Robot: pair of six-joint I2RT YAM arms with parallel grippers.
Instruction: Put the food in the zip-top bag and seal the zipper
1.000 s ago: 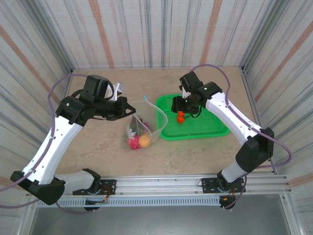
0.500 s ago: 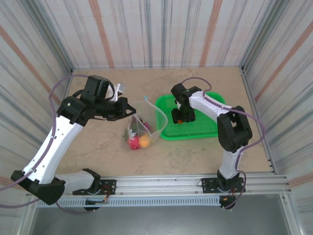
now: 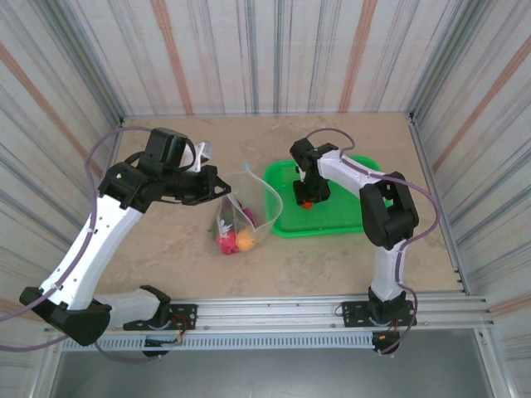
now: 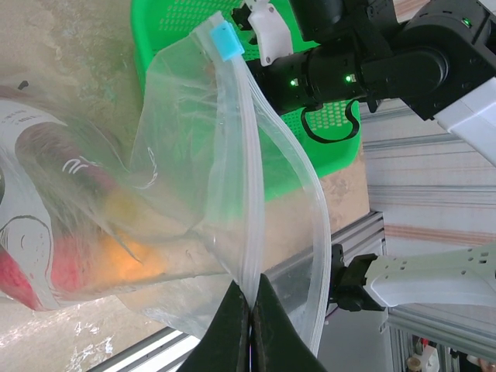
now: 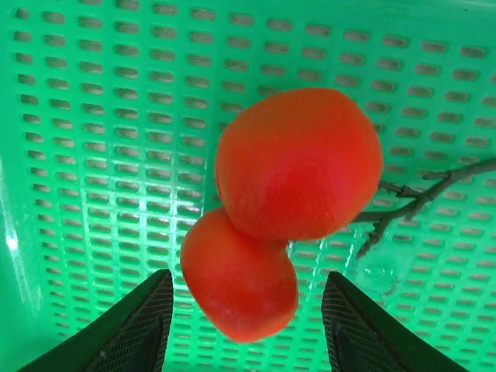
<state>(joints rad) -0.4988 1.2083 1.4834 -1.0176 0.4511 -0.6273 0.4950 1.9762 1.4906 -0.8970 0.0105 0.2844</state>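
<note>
The clear zip-top bag [image 3: 246, 206] stands open on the table, with red [image 3: 225, 241] and orange [image 3: 246, 239] food in its bottom. My left gripper [image 4: 251, 298] is shut on the bag's zipper strip [image 4: 242, 163] and holds the mouth up. The light-blue slider [image 4: 225, 39] sits at the strip's far end. My right gripper [image 5: 246, 325] is open, low inside the green basket. Its fingers [image 5: 143, 322] stand either side of a pair of red-orange fruits [image 5: 298, 163] on a dark twig, with a gap at each side. From above, this food [image 3: 306, 203] lies under the right gripper [image 3: 308, 197].
The green mesh basket [image 3: 340, 225] lies right of the bag, its left rim close to the bag's mouth. Striped walls close the table on three sides. A metal rail [image 3: 274, 313] runs along the near edge.
My right arm has folded inward and its gripper has dropped onto the fruit in the basket, jaws narrowing. The left gripper and the bag have stayed put.
</note>
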